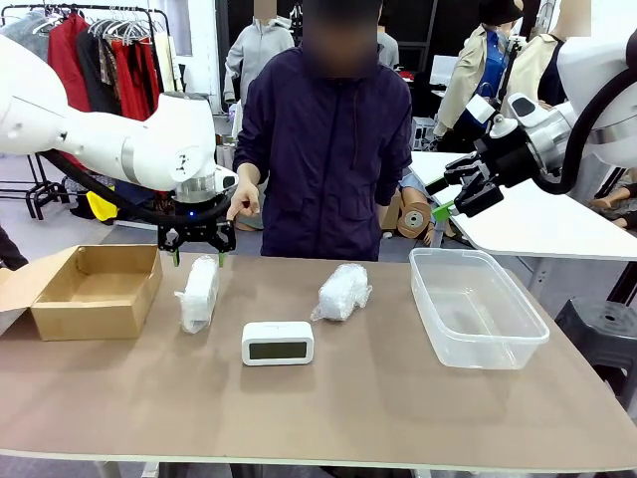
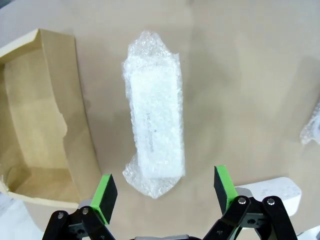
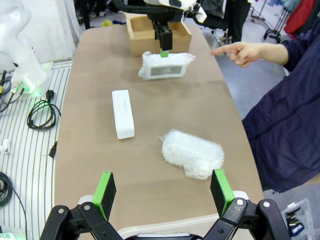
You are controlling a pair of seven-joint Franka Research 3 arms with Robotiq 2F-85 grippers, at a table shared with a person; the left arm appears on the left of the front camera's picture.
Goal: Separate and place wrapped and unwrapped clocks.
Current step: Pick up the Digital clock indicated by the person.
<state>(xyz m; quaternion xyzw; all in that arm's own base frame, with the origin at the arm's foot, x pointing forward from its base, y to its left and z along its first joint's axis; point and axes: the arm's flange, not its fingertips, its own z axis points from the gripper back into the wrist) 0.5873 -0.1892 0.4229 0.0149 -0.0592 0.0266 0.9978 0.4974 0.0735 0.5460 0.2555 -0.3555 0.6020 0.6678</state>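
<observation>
Left tool [image 1: 197, 255]: released, jaws spread wide and grasping nothing; it hangs low, directly over the first wrapped clock, fingers pointing down
Left tool, seen from its own wrist: the two green pads [image 2: 105, 193] stand wider apart than the bundle and flank its near end; whether they touch the wrap cannot be told
First wrapped clock [image 1: 199, 292]: a long bubble-wrap bundle lying on the worktop just beside the cardboard box, its length running from near side to far side
Second wrapped clock [image 1: 343, 291]: a lumpier bubble-wrap bundle lying near the middle of the worktop, between the first bundle and the clear tub, touching neither
Bare clock [image 1: 278, 343]: white with a dark display turned toward the robot's side; it sits nearer the robot than both bundles and between them, apart from each
Right tool [image 1: 460, 203]: released and empty, jaws wide; it is held high above the right end of the worktop, behind the tub, well apart from all three clocks
Cardboard box [image 1: 85, 321]: open-topped, at the left end of the worktop
Clear tub [image 1: 520, 345]: transparent plastic, at the right end
Person's hand [image 1: 242, 203]: forefinger stretched out at the far edge, near the left tool
Worktop [image 1: 378, 403]: brown, carrying every item listed
</observation>
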